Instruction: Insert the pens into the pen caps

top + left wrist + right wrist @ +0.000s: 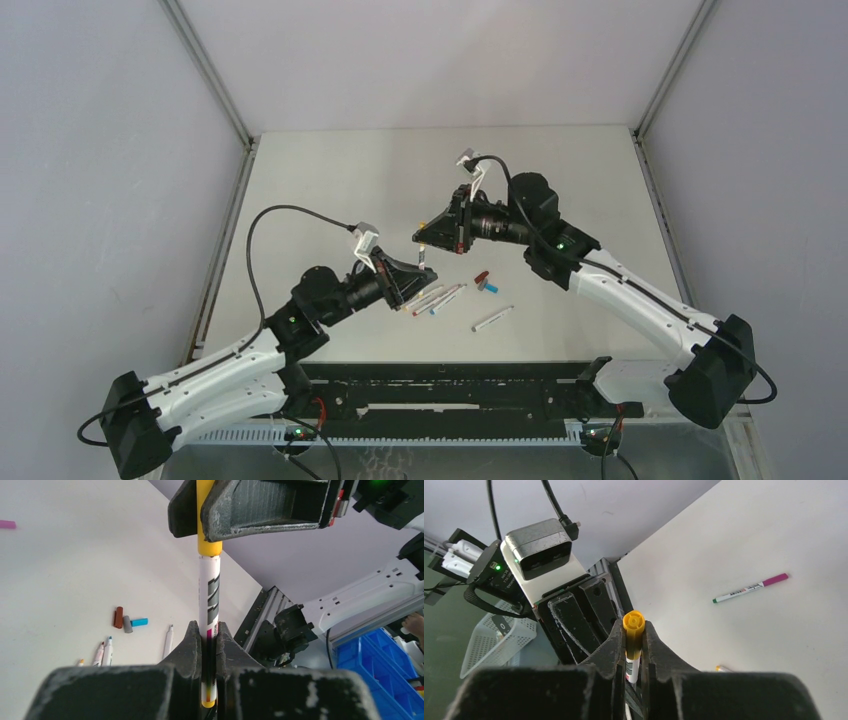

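My left gripper (412,273) (208,630) is shut on the lower barrel of a white pen (209,592) and holds it above the table. My right gripper (424,238) (634,628) is shut on the yellow cap (633,630) (208,540), which sits on that pen's top end. The two grippers face each other tip to tip. Several uncapped pens (436,298) (103,652) lie on the table below, and one more pen (492,318) (168,640) lies apart. Dark red (118,617), grey (127,624) and blue (139,622) caps lie together (486,282).
A pen with a magenta cap on it (751,587) lies alone on the table in the right wrist view. A pink piece (7,524) lies at the far left of the left wrist view. A black rail (450,395) runs along the near table edge.
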Action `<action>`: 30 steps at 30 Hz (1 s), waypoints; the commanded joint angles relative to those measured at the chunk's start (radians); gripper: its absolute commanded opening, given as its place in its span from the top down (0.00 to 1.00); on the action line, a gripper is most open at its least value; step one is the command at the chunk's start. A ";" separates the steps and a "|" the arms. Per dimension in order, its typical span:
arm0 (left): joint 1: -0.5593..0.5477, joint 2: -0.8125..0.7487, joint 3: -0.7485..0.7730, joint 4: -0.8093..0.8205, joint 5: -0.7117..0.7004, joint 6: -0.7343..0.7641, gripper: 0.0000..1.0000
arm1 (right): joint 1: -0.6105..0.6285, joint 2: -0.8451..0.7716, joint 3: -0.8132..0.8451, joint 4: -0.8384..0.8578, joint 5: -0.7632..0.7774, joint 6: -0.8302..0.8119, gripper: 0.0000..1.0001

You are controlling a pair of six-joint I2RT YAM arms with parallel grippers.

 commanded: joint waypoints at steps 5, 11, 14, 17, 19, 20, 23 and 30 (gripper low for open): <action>0.009 -0.036 0.119 0.108 -0.095 0.071 1.00 | 0.053 -0.007 -0.089 -0.093 -0.071 0.020 1.00; 0.033 -0.028 0.149 0.154 -0.066 0.071 1.00 | 0.078 -0.013 -0.160 -0.050 -0.086 0.080 1.00; 0.048 -0.022 0.166 0.168 -0.044 0.071 1.00 | 0.090 -0.016 -0.176 -0.064 -0.090 0.077 1.00; 0.069 -0.019 0.182 0.184 -0.018 0.066 1.00 | 0.103 -0.015 -0.189 -0.079 -0.101 0.076 1.00; 0.080 -0.018 0.193 0.192 -0.007 0.062 1.00 | 0.114 -0.014 -0.200 -0.083 -0.104 0.077 1.00; 0.084 -0.019 0.199 0.195 0.001 0.063 1.00 | 0.118 -0.014 -0.206 -0.086 -0.106 0.078 1.00; 0.095 -0.016 0.216 0.197 0.009 0.067 1.00 | 0.135 -0.014 -0.220 -0.090 -0.109 0.080 1.00; 0.122 -0.029 0.230 0.207 0.035 0.065 1.00 | 0.164 -0.013 -0.228 -0.128 -0.138 0.059 1.00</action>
